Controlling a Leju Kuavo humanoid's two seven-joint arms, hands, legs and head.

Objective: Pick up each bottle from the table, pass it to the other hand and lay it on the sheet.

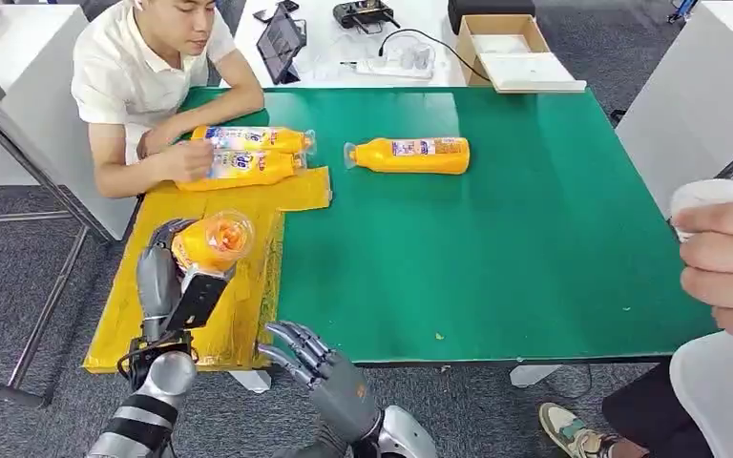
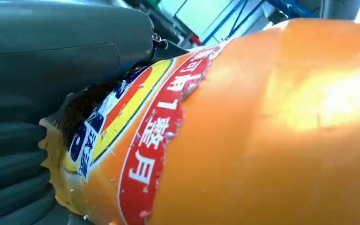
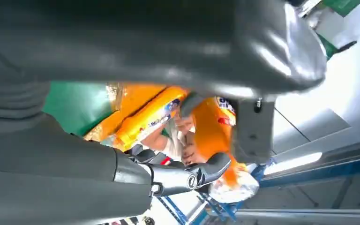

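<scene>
— Holding an orange bottle [image 1: 214,242] upright in our left hand [image 1: 164,277] over the yellow sheet [image 1: 248,286], fingers wrapped round its body. Handover looks done.

— Agreed, and our right hand [image 1: 307,355] is hanging just beside it with fingers spread, carrying nothing.

— We're wanting to tip it flat and lower it gently, clear of the two bottles [image 1: 243,155] the person's hand [image 1: 183,160] is resting on.

— One more bottle [image 1: 412,155] is waiting on the green table [image 1: 534,239].
</scene>
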